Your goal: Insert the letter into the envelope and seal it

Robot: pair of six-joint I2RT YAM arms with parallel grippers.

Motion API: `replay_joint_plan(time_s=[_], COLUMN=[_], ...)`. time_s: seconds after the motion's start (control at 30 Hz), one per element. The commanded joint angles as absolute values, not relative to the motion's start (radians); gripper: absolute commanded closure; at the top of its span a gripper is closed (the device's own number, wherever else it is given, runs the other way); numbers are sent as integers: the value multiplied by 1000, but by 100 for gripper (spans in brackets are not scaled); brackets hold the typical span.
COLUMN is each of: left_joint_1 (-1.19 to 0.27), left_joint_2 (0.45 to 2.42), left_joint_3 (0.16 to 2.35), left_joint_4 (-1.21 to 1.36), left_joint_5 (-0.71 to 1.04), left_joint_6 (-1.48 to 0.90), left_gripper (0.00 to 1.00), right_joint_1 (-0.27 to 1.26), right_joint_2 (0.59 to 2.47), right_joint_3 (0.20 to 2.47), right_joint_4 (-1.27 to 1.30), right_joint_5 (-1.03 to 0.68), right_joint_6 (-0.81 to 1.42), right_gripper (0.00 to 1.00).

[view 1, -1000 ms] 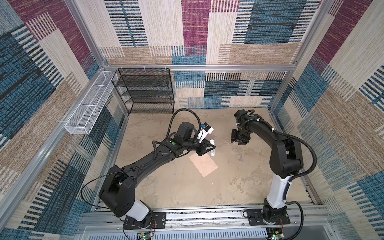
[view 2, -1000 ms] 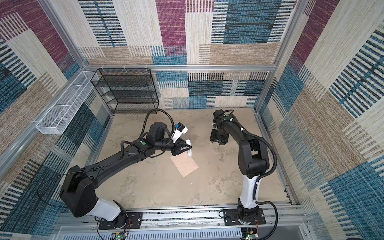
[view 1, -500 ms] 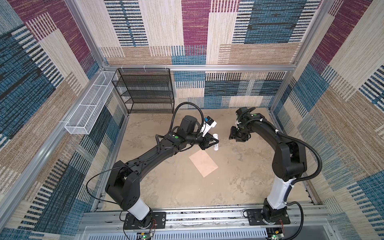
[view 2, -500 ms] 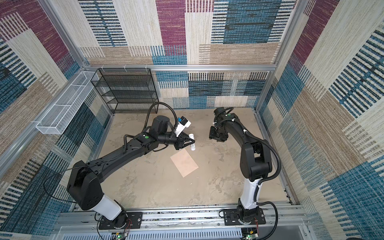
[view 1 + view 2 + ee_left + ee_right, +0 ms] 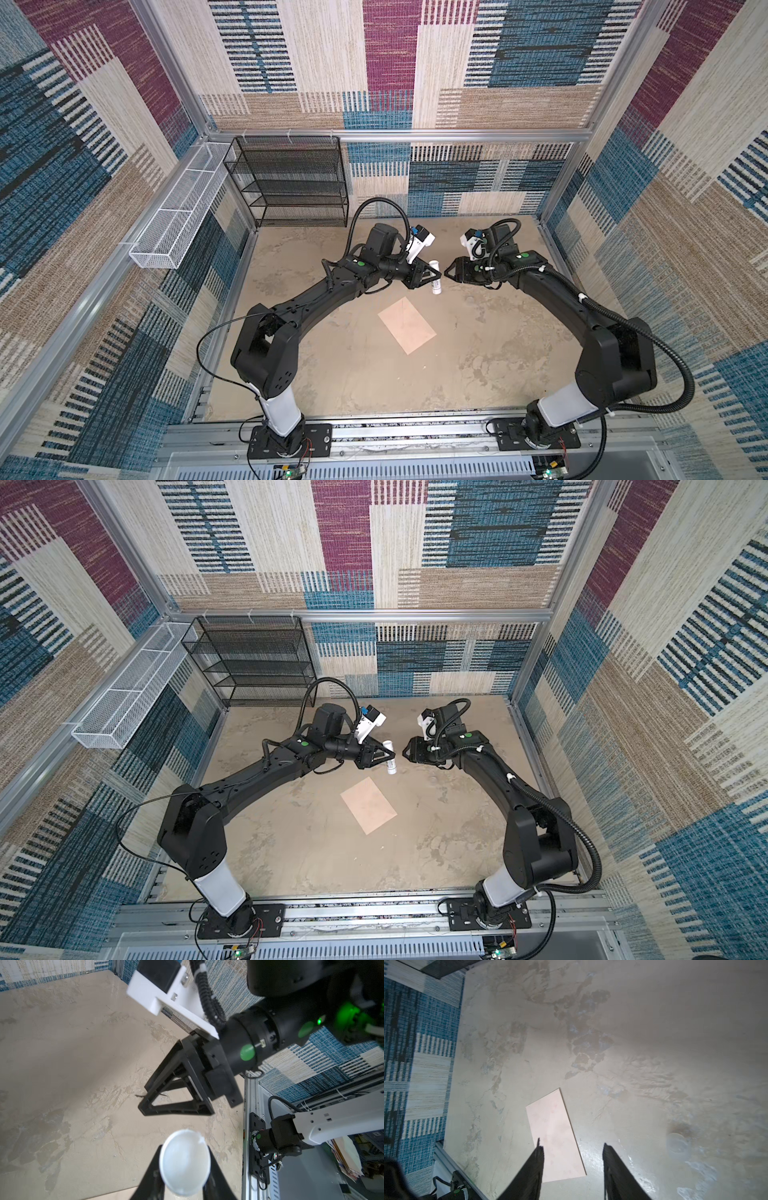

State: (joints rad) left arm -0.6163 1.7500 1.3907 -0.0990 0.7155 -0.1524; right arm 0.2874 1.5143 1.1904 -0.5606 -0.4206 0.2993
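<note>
The peach envelope (image 5: 407, 326) (image 5: 368, 805) (image 5: 554, 1136) lies flat in the middle of the table as a plain rectangle. No flap stands out from it. The letter is out of view. Behind the envelope and above the table, my left gripper (image 5: 435, 277) (image 5: 390, 759) (image 5: 185, 1164) is shut on a white tube (image 5: 434, 283) (image 5: 391, 766) (image 5: 184, 1162). My right gripper (image 5: 447, 274) (image 5: 404, 752) (image 5: 143, 1099) (image 5: 572, 1147) faces the tube from close by, open and holding nothing.
A black wire shelf rack (image 5: 291, 183) stands at the back left. A white wire basket (image 5: 178, 224) hangs on the left wall. A faint clear round thing (image 5: 677, 1146) lies on the table near my right gripper. A metal rail (image 5: 374, 432) runs along the front edge.
My left gripper has carried the white tube up and back from the envelope's far corner. My right gripper has moved left, closer to the tube.
</note>
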Motion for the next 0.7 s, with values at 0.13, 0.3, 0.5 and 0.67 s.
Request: replay_joint_plan(time_s=[0.13, 0.3, 0.5, 0.67], left_joint_1=[-618, -628, -670, -728], left_joint_2=[1694, 1641, 1591, 1569], left_joint_3=[1305, 1293, 1273, 1288], left_joint_4=[-5, -123, -164, -183], left_joint_5=[699, 656, 647, 608], left_joint_6=[-266, -296, -335, -365], left_gripper=[100, 99, 98, 97], right_joint_1=[329, 427, 481, 497], right_joint_2=[1211, 908, 656, 632], right_joint_3=[880, 584, 417, 384], right_joint_4=[-310, -132, -23, 26], right_joint_5=[-381, -378, -397, -431], right_joint_6=[283, 239, 258, 273], right_gripper=[49, 48, 45, 40])
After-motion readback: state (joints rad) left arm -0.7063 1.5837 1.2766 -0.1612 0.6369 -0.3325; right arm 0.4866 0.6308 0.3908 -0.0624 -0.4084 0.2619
